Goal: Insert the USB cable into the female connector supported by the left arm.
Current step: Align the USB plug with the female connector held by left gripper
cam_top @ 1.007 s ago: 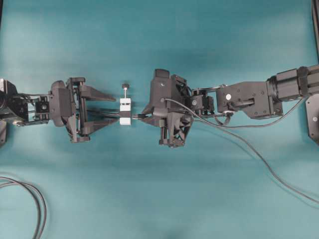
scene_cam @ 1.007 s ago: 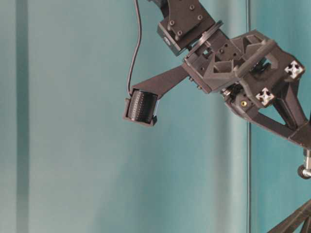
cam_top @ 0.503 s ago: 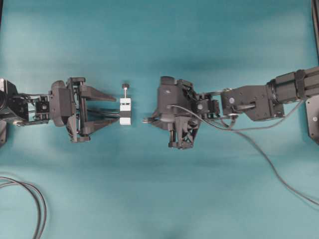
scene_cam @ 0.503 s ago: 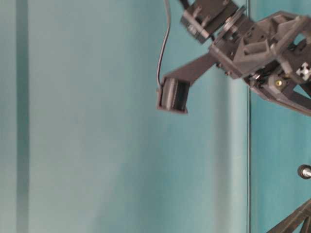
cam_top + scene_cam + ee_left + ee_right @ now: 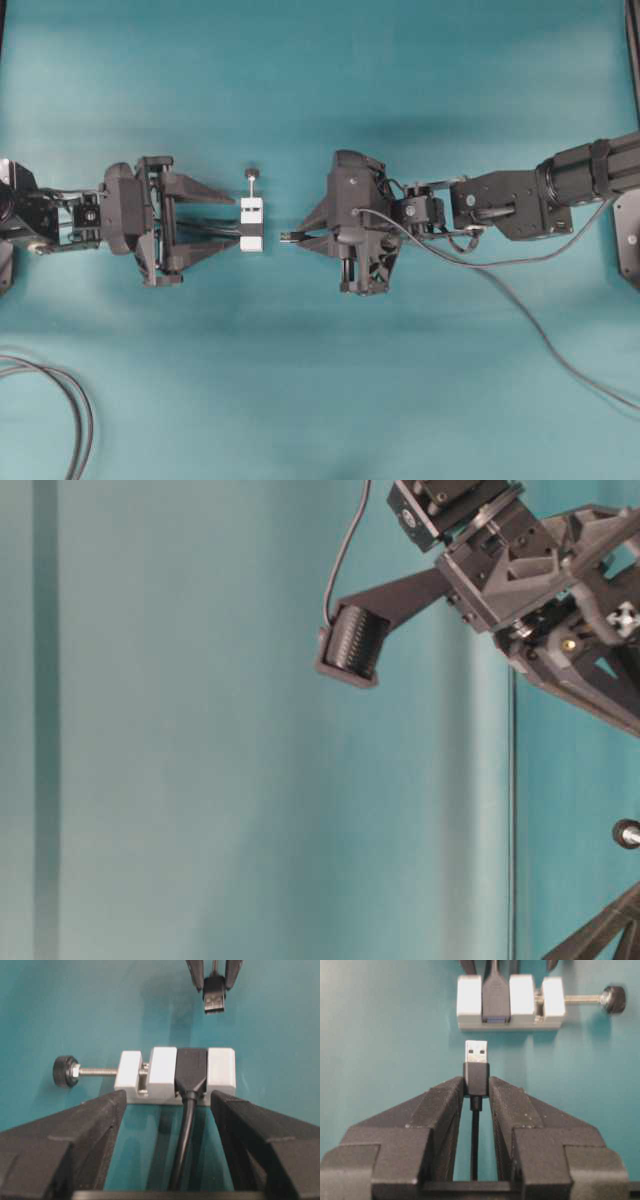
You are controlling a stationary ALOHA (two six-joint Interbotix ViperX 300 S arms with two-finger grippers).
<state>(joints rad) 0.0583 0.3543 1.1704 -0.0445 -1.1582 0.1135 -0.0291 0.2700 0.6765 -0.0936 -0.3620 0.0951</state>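
Seen from overhead, the right pincer (image 5: 308, 236) has drawn back from the female connector (image 5: 251, 223) since a second ago, when its tip lay against the white block; a strip of teal bench (image 5: 320, 90) now shows between them, narrower than half a second ago. The left pincer (image 5: 228, 223) has not moved: its fingers stand wide apart just behind the block, one to each side of the block's cable. The table-level view catches the right arm's wrist, high at the right edge, and a knurled dark cylinder (image 5: 352, 644) hanging on a bracket, further right than a second ago. The left wrist view shows the connector (image 5: 176, 1075) lying on the bench with its screw knob (image 5: 65, 1071) out to the left, and the USB cable (image 5: 214, 996) plug beyond it, offset to the right. The right wrist view shows the pincer (image 5: 476, 1082) clamped on the cable's (image 5: 476, 1062) black plug body, the silver tip pointing at the socket, close but apart.
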